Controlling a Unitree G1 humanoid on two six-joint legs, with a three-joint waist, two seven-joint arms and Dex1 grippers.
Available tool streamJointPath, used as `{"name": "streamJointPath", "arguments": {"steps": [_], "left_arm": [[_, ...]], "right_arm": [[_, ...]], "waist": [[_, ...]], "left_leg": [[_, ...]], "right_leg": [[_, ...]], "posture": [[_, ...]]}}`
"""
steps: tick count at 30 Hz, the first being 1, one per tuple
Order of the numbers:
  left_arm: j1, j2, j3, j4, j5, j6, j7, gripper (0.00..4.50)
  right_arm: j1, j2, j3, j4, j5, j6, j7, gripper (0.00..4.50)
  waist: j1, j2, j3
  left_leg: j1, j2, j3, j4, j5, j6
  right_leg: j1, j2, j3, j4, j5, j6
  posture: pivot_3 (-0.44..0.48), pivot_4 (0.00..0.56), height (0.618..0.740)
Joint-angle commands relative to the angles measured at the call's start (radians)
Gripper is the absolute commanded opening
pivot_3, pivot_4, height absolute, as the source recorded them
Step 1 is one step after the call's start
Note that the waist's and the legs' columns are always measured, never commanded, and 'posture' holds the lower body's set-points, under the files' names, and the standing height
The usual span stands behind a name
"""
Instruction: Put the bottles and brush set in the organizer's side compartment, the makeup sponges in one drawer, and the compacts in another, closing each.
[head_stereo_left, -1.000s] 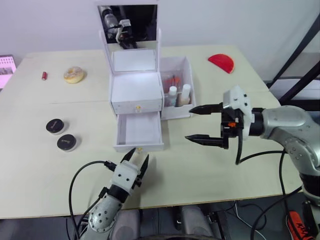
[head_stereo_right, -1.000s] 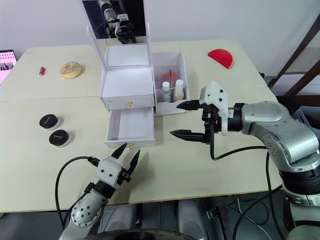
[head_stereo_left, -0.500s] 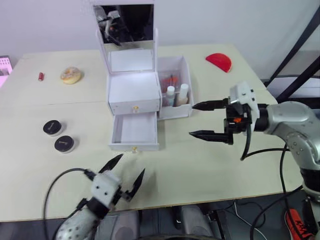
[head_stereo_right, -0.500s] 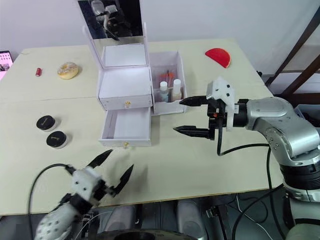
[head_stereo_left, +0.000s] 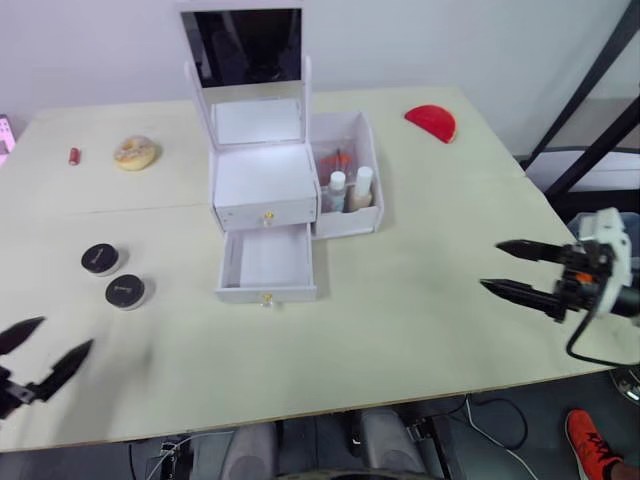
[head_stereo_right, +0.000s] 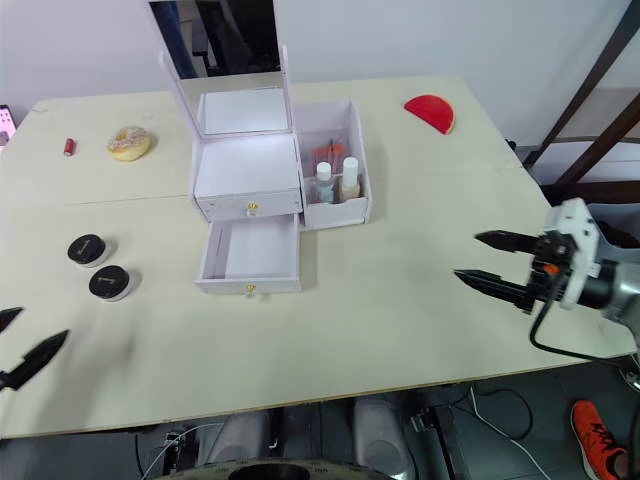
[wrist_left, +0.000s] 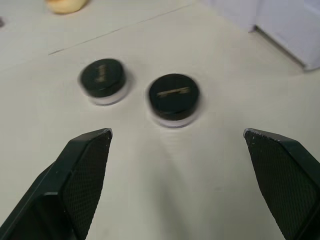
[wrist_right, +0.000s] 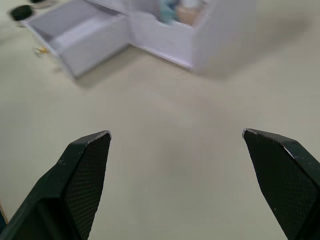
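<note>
Both grippers, left (head_stereo_left: 40, 362) and right (head_stereo_left: 520, 270), just swung out wide, jaws spread and empty, leaving the bottom drawer (head_stereo_left: 267, 262) open and two compacts (head_stereo_left: 113, 275) waiting at 9 o'clock.

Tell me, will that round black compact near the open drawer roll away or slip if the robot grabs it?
The compact looks flat and low, lying lid-up, so it probably won't roll. Its smooth, shiny lid might slip. The left tool is wide open, likely enough to fit around it.
</note>
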Motion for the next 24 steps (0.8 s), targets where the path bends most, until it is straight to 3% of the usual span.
{"name": "streamJointPath", "arguments": {"steps": [1,9,16,20,24], "left_arm": [[-0.051,0.038,0.086,0.124,-0.019,0.045,-0.043,4.42],[-0.132,0.038,0.050,0.199,0.041,0.075,-0.109,4.42],[-0.158,0.014,0.038,0.163,0.063,0.111,-0.117,4.42],[-0.126,-0.066,0.039,0.028,0.059,0.138,-0.061,4.42],[-0.076,-0.263,0.015,-0.230,0.039,0.169,0.124,4.42]], "right_arm": [[0.079,-0.023,-0.132,0.033,-0.017,-0.049,0.034,4.50],[0.156,-0.011,-0.166,-0.002,-0.030,-0.072,0.020,4.50],[0.099,-0.015,-0.123,-0.121,-0.008,-0.034,-0.038,4.50],[0.019,-0.014,-0.051,-0.230,0.030,0.014,-0.081,4.50],[-0.123,0.010,0.099,-0.409,0.115,0.097,-0.163,4.50]], "waist": [[0.000,0.000,0.000],[0.003,0.000,-0.001],[0.004,0.000,-0.001],[0.004,-0.001,-0.002],[0.005,-0.001,-0.002]], "left_leg": [[0.000,0.000,0.000,0.000,0.000,0.000],[0.002,0.005,0.001,-0.002,-0.001,0.000],[0.002,0.006,0.003,-0.001,-0.004,-0.004],[0.002,0.008,0.006,-0.002,-0.004,-0.005],[0.002,0.009,0.007,-0.002,-0.005,-0.004]], "right_leg": [[0.000,0.000,0.000,0.000,0.000,0.000],[-0.002,0.003,0.000,0.000,0.000,0.000],[-0.006,0.003,0.000,0.000,0.000,0.000],[-0.003,0.004,0.000,0.000,0.000,0.000],[-0.003,0.004,0.001,0.001,0.001,-0.001]], "posture": [[0.000,0.150,0.739],[0.000,0.150,0.739],[0.000,0.150,0.739],[0.000,0.150,0.739],[0.000,0.150,0.739]]}}
